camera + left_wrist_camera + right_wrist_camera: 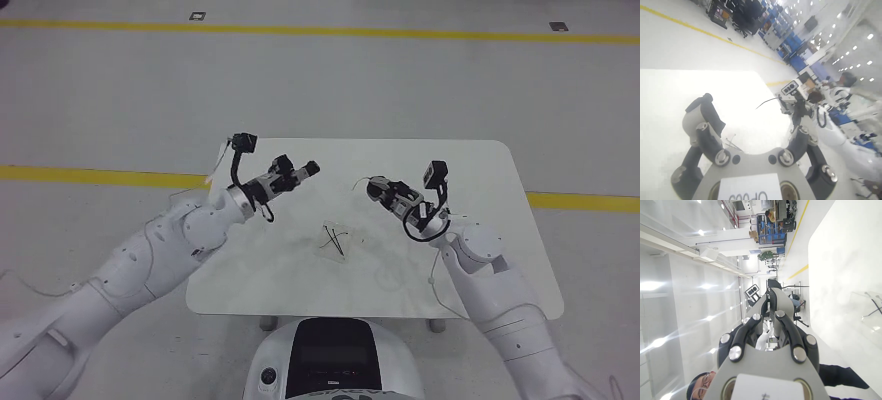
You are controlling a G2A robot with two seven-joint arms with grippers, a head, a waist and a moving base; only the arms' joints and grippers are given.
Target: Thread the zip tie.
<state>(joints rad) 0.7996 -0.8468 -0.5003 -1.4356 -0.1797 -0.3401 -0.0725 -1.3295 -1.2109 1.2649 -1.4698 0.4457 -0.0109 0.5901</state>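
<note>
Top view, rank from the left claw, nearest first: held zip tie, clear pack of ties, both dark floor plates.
From the left claw:
1. zip tie, held in the right claw, straight across.
2. clear pack, table centre.
3. left floor plate, past the far yellow line.
4. right floor plate, opposite far side.

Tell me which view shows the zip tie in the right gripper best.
The left wrist view: the zip tie stands out dark and curved against the white table, jutting from the right gripper. The right wrist view shows it as a thin straight line; the top view, a faint wisp.
</note>
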